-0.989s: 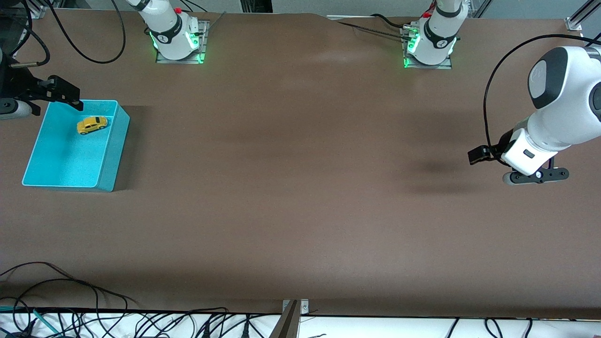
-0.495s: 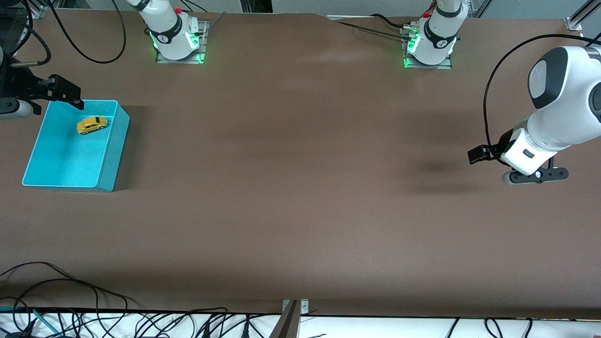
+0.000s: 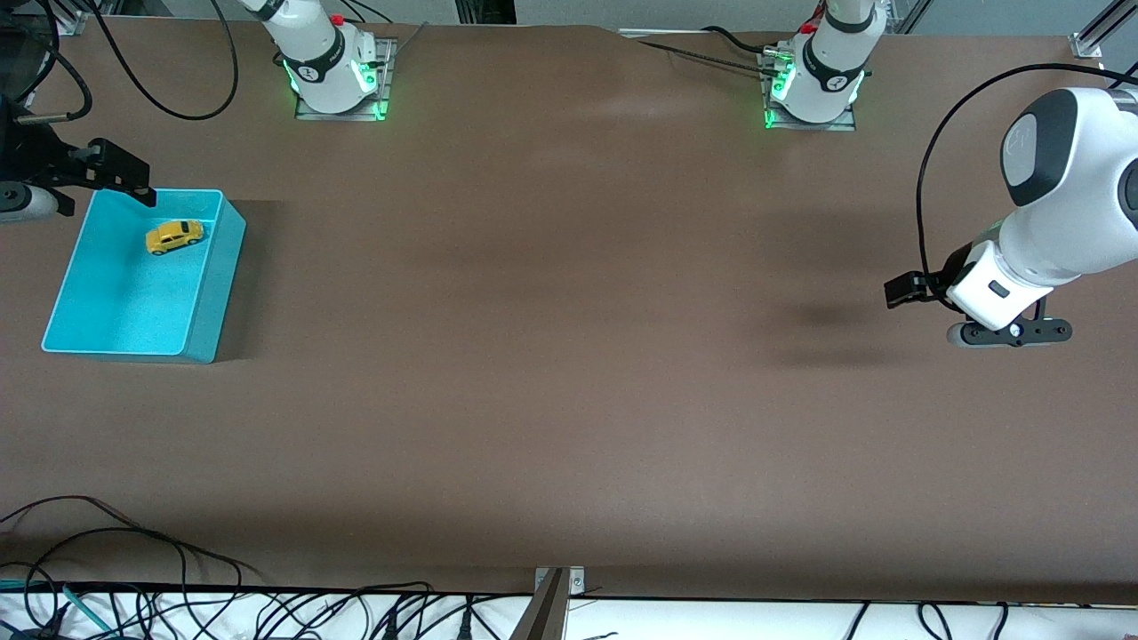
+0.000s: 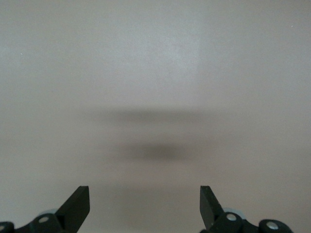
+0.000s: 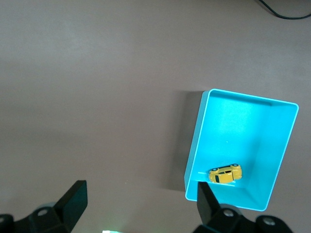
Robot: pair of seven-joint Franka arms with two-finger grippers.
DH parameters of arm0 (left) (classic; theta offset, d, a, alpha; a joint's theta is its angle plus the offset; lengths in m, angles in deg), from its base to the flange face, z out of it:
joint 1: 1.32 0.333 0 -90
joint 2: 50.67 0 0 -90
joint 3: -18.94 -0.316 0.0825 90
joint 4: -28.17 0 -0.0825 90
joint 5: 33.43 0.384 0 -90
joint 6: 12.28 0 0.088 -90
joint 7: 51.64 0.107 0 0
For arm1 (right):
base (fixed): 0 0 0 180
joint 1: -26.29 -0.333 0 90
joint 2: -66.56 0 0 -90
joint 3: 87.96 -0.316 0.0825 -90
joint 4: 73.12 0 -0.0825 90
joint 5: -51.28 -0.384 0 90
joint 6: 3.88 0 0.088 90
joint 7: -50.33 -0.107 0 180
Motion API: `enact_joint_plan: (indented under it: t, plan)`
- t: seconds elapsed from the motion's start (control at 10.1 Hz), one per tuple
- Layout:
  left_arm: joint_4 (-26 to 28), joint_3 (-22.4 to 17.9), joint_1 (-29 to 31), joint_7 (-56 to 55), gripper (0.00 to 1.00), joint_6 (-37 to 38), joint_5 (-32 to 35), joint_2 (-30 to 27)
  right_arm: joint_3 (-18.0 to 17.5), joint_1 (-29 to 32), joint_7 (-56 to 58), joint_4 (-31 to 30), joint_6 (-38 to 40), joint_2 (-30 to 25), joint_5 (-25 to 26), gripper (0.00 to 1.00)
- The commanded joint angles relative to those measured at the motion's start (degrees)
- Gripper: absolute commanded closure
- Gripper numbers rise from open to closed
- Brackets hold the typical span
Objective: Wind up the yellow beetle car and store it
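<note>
Yellow beetle car (image 3: 174,236) in bin (image 3: 107,329), right gripper (image 5: 141,204) above

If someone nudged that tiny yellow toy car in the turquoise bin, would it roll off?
The tiny yellow beetle-shaped toy car sits on its wheels, so it would probably roll. The turquoise plastic bin has walls all round that should stop it. It looks rigid and probably light.

Bright, even light from above. Soft dark shadows on the brown table (image 3: 569,356), one under the left arm (image 3: 1049,213), one beside the bin (image 3: 218,293). Green glow at both arm bases. Pale, washed-out, a bit blurry in the left wrist view. Sharp and clear in the right wrist view.
</note>
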Motion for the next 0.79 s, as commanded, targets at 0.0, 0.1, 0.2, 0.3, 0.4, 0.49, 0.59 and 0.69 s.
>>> enact_joint_plan:
  t: [0.0,0.1,0.2,0.3,0.4,0.49,0.59,0.69]
  plan:
    - [-0.19,0.17,0.53,2.06,0.0,0.72,-1.32,-0.24,0.5,-0.37,1.08,1.42,1.44,0.32,-0.19,0.0]
    - [-0.19,0.17,0.53,2.14,0.0,0.72,-1.32,-0.15,0.41,-0.46,0.64,1.42,1.53,0.23,-0.1,0.0]
    - [-0.19,0.09,0.53,2.32,0.0,0.72,-1.32,-0.15,0.41,-0.46,0.81,1.42,1.53,0.23,-0.1,0.0]
    - [-0.19,0.08,0.53,3.28,0.0,0.81,-1.32,-0.15,0.5,-0.46,0.81,1.42,1.53,0.23,-0.19,0.0]
    - [-0.19,0.08,0.53,3.64,0.0,1.07,-1.32,-0.15,0.5,-0.37,0.81,1.42,1.53,0.31,-0.19,0.0]
    - [-0.19,0.08,0.53,3.64,0.0,1.07,-1.32,-0.15,0.5,-0.46,0.47,1.42,1.53,0.23,-0.19,0.0]
    - [-0.19,0.17,0.53,3.64,0.0,1.07,-1.32,-0.15,0.5,-0.46,0.46,1.42,1.53,0.23,-0.1,0.0]
    - [-0.19,0.09,0.53,3.64,0.0,1.07,-1.32,-0.15,0.5,-0.46,0.64,1.42,1.61,0.23,-0.19,0.0]
